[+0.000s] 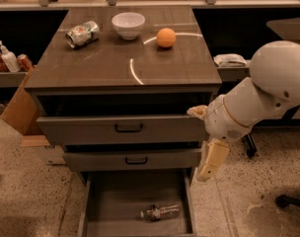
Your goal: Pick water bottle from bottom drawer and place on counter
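The white arm (pixel 268 88) extends in from the right, bent downward. Its beige gripper (pixel 210 161) hangs pointing down, low at centre-right.

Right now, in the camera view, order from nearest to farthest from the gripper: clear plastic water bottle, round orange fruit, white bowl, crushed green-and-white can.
1. Water bottle, in the bottom drawer, below-left of the gripper.
2. Orange fruit, on the counter, right.
3. White bowl, counter middle.
4. Crushed can, counter left.

My arm (pixel 268 85) was glossy white rounded shells, ending just below its wrist (pixel 224 125) in a cream-yellow gripper (pixel 206 169).
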Motion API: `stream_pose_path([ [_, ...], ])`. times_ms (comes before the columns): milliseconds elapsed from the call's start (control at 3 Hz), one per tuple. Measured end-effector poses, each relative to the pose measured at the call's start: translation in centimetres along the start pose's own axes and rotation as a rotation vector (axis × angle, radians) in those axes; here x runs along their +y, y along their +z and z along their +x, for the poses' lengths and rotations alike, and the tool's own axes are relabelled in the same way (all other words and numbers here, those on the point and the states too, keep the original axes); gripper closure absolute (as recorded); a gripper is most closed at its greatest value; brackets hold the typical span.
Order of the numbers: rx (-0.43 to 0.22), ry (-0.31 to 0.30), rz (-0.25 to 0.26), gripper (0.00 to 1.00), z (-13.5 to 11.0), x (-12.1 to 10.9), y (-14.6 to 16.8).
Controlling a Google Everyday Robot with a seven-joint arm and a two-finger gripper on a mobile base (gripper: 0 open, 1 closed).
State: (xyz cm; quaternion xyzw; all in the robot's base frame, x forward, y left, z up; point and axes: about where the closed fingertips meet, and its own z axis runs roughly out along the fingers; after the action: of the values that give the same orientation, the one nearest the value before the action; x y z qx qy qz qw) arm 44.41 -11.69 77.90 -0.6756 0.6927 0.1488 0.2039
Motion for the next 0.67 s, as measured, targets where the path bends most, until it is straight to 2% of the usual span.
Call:
stream_pose_path([
  [333, 0.007, -0.048, -0.035, 0.00, 0.7, 0.5, 3.9],
  [667, -0.058, -0.026, -0.057, 0.00, 3.3, 1.5, 8.3],
])
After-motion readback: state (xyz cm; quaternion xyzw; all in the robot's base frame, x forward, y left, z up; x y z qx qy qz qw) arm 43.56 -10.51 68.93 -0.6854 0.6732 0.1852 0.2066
